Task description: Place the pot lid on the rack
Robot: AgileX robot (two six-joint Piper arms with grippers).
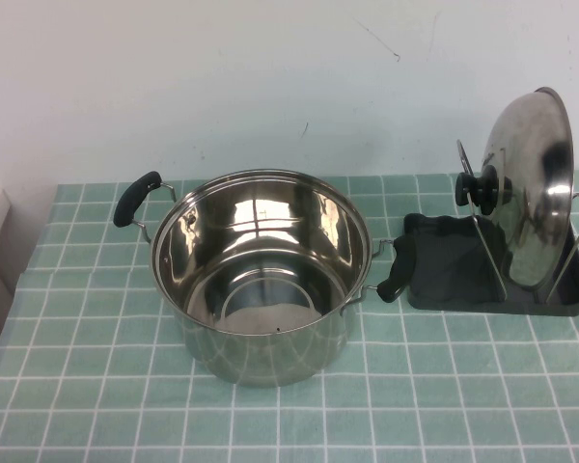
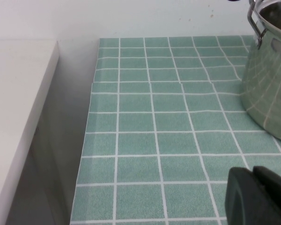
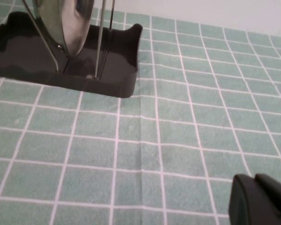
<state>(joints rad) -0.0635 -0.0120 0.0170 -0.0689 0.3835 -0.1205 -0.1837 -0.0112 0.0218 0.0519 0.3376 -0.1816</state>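
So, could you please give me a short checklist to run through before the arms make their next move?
1. Pot lid standing on edge in the rack: ok.
2. Lid held between the wire loops: ok.
3. Pot upright and uncovered, left of the rack: ok.
4. Left end effector low over the tablecloth, touching nothing: ok.
5. Right end effector clear of the rack: ok.
6. Both end effectors shut: ok.

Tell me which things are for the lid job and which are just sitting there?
For the job:
pot lid, standing on edge in the rack
rack

Just there:
steel pot, open, beside the rack
green checked tablecloth
left claw, away from the pot
right claw, away from the rack
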